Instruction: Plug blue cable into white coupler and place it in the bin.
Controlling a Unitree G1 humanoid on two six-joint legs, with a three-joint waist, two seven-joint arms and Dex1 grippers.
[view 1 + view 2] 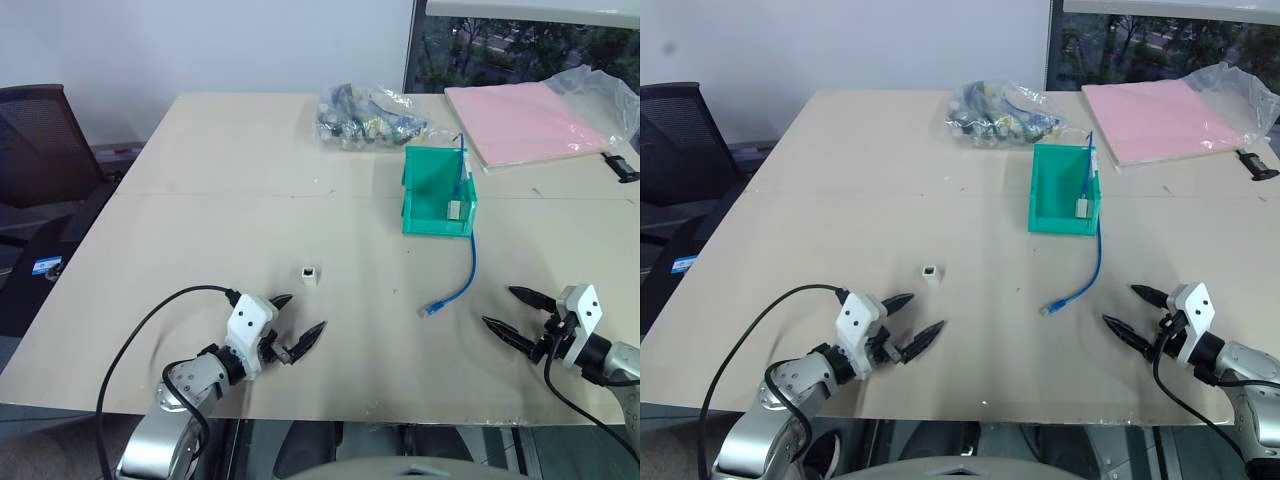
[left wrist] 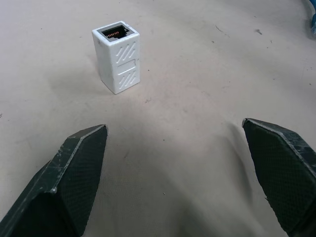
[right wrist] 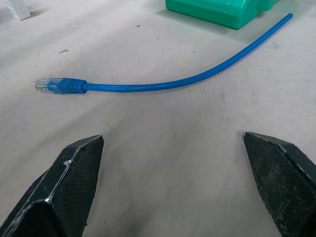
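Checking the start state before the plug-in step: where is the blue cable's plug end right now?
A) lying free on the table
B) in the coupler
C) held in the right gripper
A: the blue cable plug lies bare on the table, apart from the white coupler and the open right gripper.

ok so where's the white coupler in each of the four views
Left eye: white coupler on the table, ahead of the left gripper.
Right eye: same spot.
Left wrist: upright, beyond the fingertips.
Right wrist: a corner at the frame's edge.
Shared landmark: the blue cable.
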